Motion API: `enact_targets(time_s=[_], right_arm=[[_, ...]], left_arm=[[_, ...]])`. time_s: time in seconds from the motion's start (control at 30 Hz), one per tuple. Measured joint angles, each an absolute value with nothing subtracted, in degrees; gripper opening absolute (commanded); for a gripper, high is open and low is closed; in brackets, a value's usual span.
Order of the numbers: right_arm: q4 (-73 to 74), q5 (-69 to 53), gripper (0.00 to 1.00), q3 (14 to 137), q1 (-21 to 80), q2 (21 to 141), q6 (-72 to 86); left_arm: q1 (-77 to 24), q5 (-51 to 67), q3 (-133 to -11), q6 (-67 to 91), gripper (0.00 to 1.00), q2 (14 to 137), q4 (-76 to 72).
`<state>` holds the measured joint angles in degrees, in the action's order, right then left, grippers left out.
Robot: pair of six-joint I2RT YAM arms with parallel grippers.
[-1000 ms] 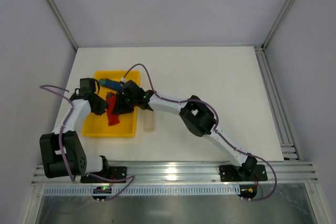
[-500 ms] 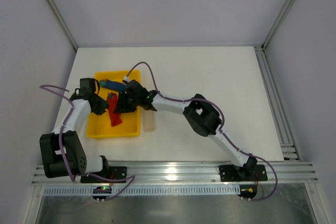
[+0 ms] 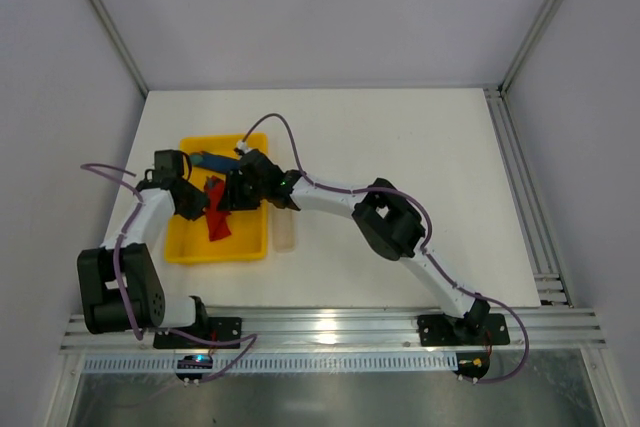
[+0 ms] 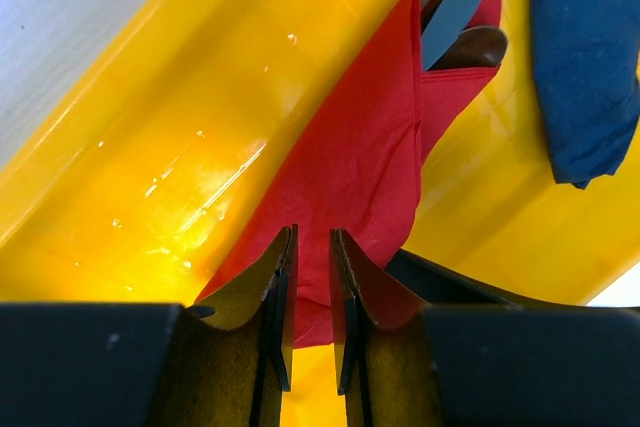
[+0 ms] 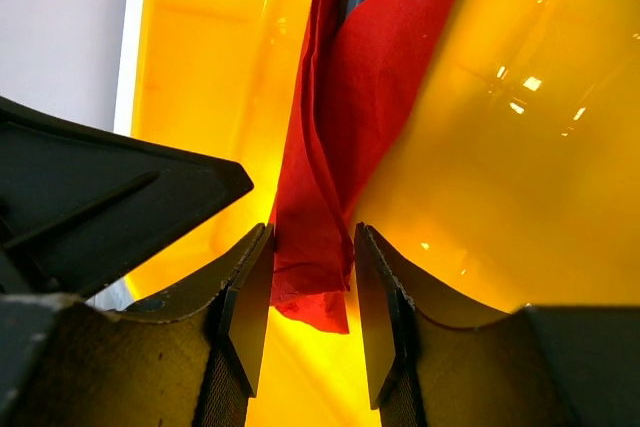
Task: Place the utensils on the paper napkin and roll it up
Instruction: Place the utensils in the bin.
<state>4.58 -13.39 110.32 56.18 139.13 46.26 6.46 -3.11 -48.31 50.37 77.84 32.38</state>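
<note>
We are seeing a half-done roll: the napkin (image 4: 350, 157) loosely round the utensils (image 4: 478, 47), left claw (image 4: 313, 239) and right claw (image 5: 312, 247) straddling it, grasp unclear.

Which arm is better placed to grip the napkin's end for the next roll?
Probably right: the right gripper straddles the bunched end of the napkin. The left gripper, fingers nearly together, sits at a flat edge.

Bright, even overhead light; shadows faint. Glare spots on glossy yellow plastic tray (image 4: 120, 197). Wrist views: dark, soft-focus foreground. Overhead view sharp.
</note>
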Motion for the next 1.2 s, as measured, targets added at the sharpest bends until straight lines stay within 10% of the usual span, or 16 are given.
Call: enact_targets(time_s=[1.2], right_arm=[[7.1, -8.1, 0.4, 105.3, 58.2, 128.4, 38.5]], left_arm=[[6.5, 2.5, -46.5, 50.6, 0.25, 81.2, 28.6]])
